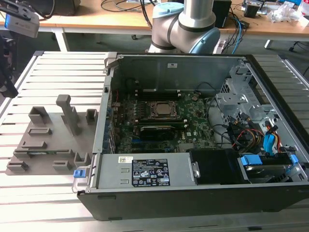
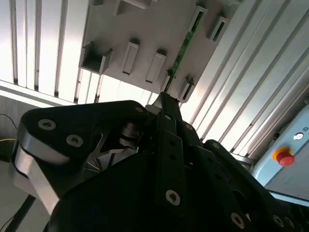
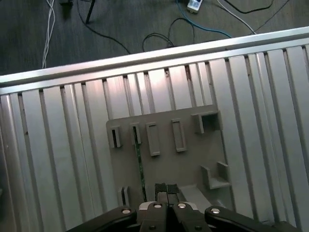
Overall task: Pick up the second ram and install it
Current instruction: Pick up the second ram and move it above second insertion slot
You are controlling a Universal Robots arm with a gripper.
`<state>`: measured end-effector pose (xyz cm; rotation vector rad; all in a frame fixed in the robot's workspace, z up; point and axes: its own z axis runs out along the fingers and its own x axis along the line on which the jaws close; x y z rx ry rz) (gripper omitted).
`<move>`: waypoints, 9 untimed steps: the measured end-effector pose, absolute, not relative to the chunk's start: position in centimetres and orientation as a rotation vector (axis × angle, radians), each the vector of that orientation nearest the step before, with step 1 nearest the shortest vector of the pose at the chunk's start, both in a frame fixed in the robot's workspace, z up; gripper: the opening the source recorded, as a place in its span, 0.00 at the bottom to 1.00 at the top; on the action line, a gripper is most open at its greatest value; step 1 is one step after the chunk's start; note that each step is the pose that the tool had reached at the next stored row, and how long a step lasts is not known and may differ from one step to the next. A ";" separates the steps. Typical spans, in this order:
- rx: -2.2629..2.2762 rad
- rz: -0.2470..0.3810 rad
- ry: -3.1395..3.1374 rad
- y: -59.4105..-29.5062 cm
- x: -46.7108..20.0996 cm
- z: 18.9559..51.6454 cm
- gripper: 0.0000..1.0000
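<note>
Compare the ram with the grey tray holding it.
The ram is green; the tray is grey. The ram is a thin, narrow strip; the tray is a broad slab with raised slots. The ram stands on edge; the tray lies flat. Both are outside the case.

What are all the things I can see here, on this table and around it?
slatted table: one, silver, under everything.
computer case: one, black, lying open on the table, at the exterior view's right.
motherboard: one, green, inside the case.
holder tray: one, grey, on the table at the exterior view's left of the case.
second ram: one, thin, green, on edge in the tray's slots.
emergency button: one, red, beyond the table's edge in the second wrist view.
cables: several, dark, white and blue, on the floor.
robot arm: one, silver and light blue, behind the case.
gripper: one, black, shut, above the tray near the ram, holding nothing.
</note>
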<state>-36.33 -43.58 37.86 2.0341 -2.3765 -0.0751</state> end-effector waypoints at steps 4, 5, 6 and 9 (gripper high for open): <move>2.095 -0.075 -2.321 -43.6 -36.3 37.9 0.11; 2.096 -0.075 -2.321 -43.6 -36.3 37.9 0.11; 2.096 -0.075 -2.320 -43.6 -36.3 37.9 0.11; 2.099 -0.074 -2.318 -43.6 -36.3 37.9 0.30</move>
